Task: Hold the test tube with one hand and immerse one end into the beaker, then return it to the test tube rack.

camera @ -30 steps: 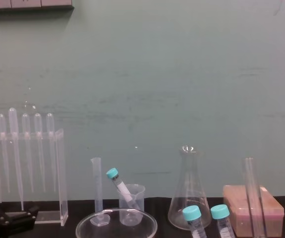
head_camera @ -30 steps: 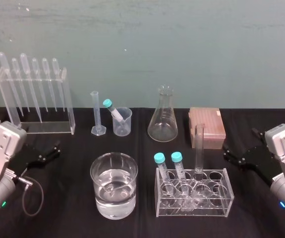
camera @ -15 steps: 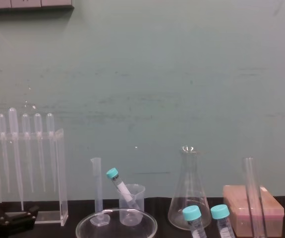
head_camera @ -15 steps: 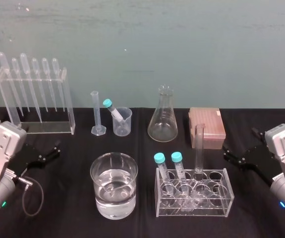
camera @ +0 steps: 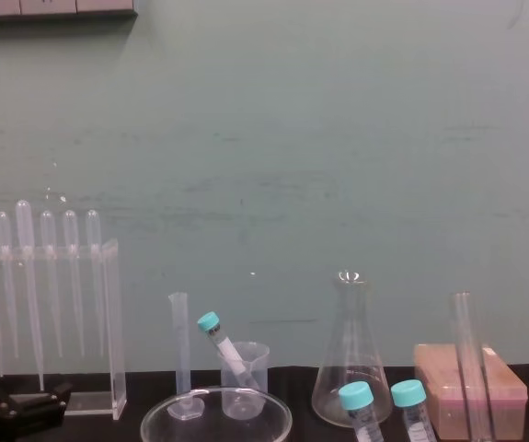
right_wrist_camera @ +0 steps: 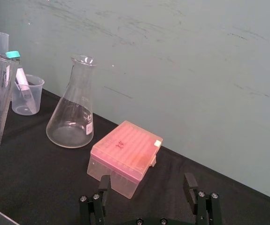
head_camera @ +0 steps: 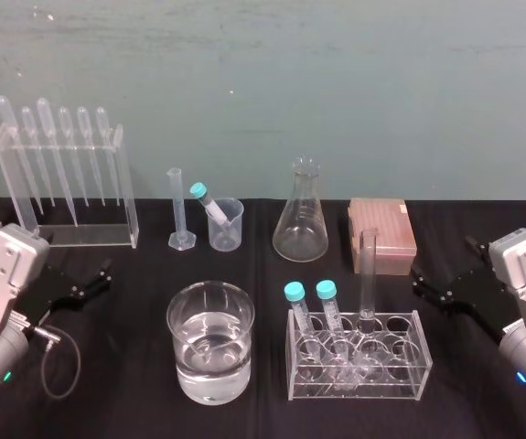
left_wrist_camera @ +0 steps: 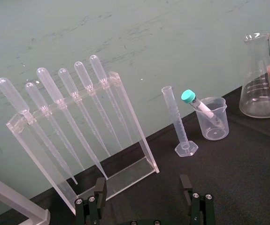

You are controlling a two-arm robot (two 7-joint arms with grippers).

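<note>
- The test tube [head_camera: 367, 274] stands upright in the clear test tube rack [head_camera: 400, 386], beside two teal-capped tubes, so the nearer right arm likely suits the grasp.
- The left gripper [head_camera: 98, 279] and right gripper [head_camera: 421, 282] hover above the table, fingers apart (nothing held).
- The head view shows water in the beaker [head_camera: 189, 352]; the chest view catches its rim.

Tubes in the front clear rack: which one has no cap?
The long test tube, standing right of the two short teal-capped tubes; its top is open and it rises well above them.
</note>
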